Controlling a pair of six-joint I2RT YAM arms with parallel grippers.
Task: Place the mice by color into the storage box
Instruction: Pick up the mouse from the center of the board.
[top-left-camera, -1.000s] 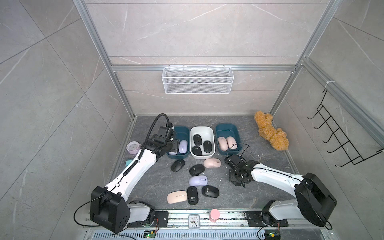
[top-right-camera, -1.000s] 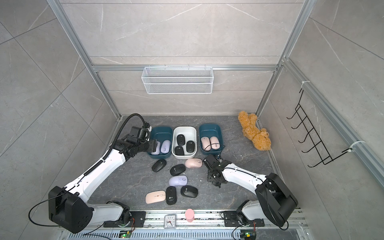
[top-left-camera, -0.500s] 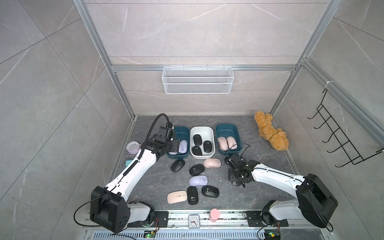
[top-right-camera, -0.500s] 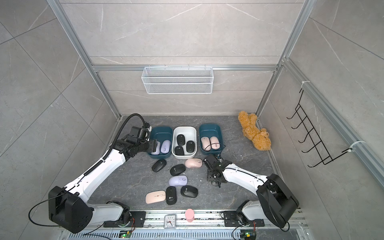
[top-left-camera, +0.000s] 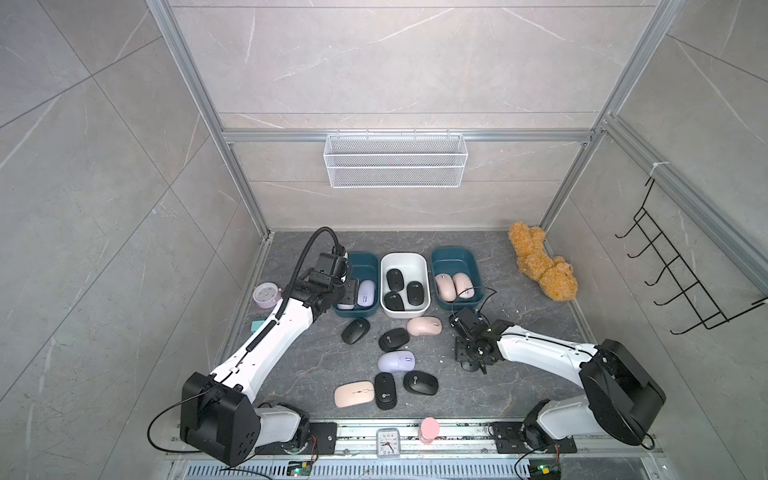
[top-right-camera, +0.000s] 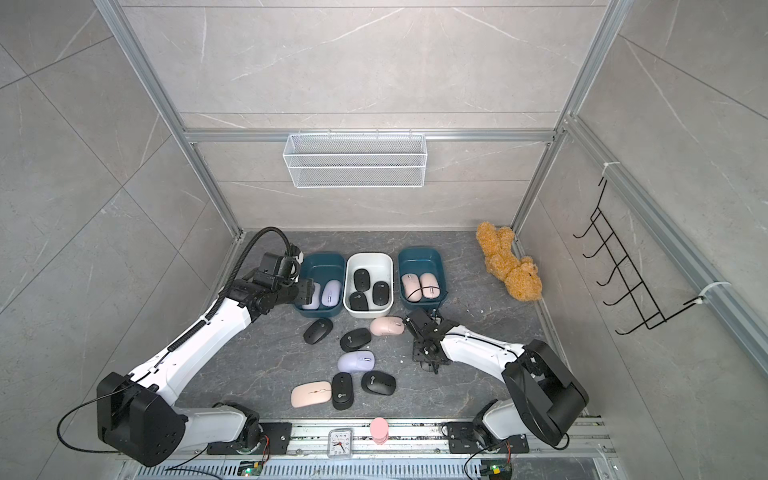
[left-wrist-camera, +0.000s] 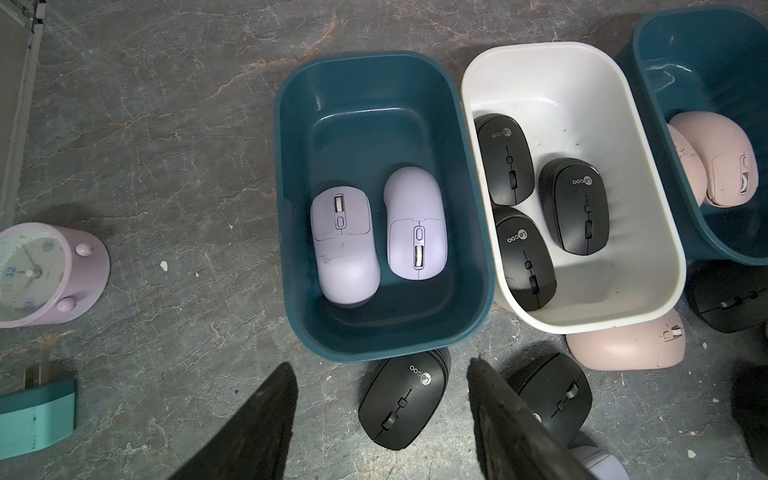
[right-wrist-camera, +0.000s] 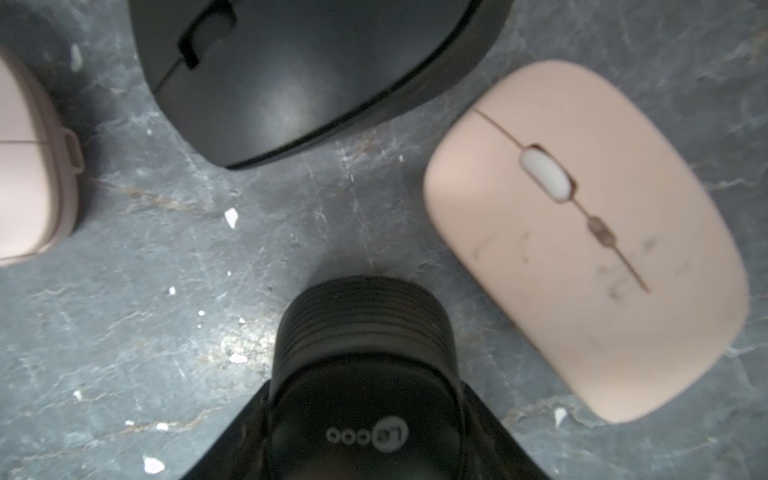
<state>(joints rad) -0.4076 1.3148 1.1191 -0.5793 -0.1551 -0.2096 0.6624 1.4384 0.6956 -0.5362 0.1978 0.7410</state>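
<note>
Closest to me, in front of the white bin (top-left-camera: 405, 259), I see a flat pink mouse (top-left-camera: 354, 393) beside two black mice (top-left-camera: 385, 390), then a lilac mouse (top-left-camera: 397, 360). In front and right of that bin, my right gripper (right-wrist-camera: 365, 399) is clamped on a black mouse (right-wrist-camera: 361, 332); whether it's lifted I can't tell. The white bin holds three more black mice. Left of it, over the teal bin (left-wrist-camera: 374, 104) with two lilac mice (left-wrist-camera: 345, 245), my left gripper (left-wrist-camera: 380, 365) hovers, fingers apart, empty.

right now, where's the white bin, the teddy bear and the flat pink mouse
white bin (top-left-camera: 404, 255): in a top view, on its far rim
teddy bear (top-left-camera: 537, 262): in a top view, middle of its body
flat pink mouse (top-left-camera: 354, 393): in a top view, middle of its top
</note>
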